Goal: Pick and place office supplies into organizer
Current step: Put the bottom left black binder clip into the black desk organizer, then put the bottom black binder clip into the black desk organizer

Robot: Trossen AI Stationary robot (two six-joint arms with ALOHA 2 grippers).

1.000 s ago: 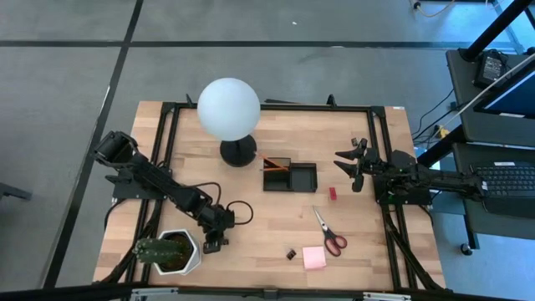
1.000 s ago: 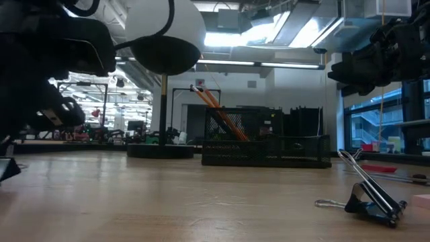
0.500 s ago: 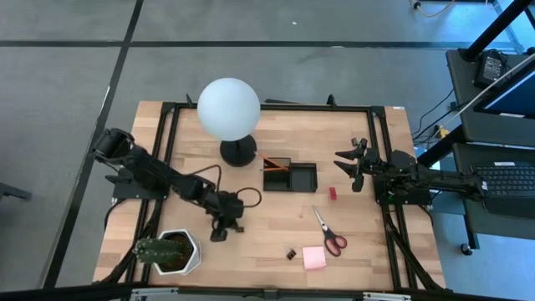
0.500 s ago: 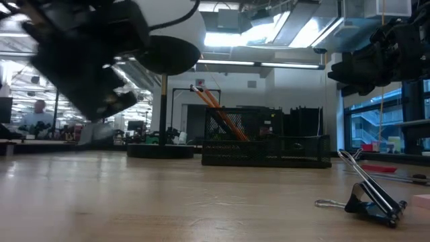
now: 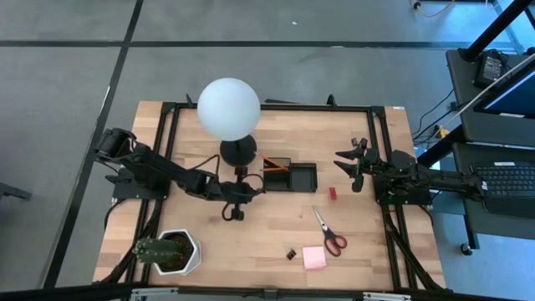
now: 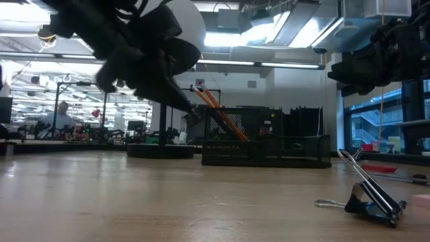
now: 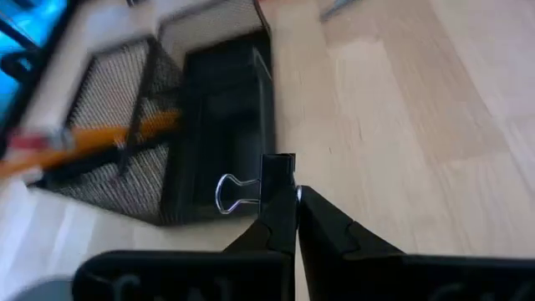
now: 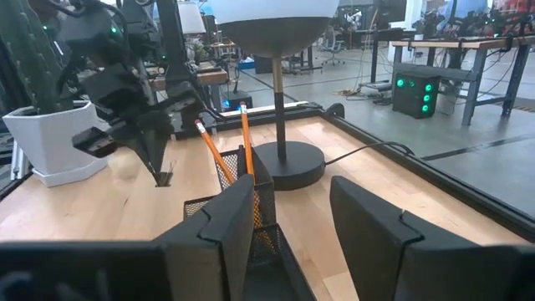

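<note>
Swinging away from the potted plant (image 5: 169,252), the left hand (image 7: 294,194) had reached the mesh organizer (image 5: 290,176) beside the lamp base (image 5: 238,151), clenched on a black binder clip (image 7: 266,186). Over the desk's (image 5: 267,238) far right, the right hand (image 5: 349,166) waited, fingers parted.

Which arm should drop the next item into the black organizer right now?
Left. Its gripper is shut on a binder clip beside the organizer. The right gripper is open, empty and farther off.
</note>
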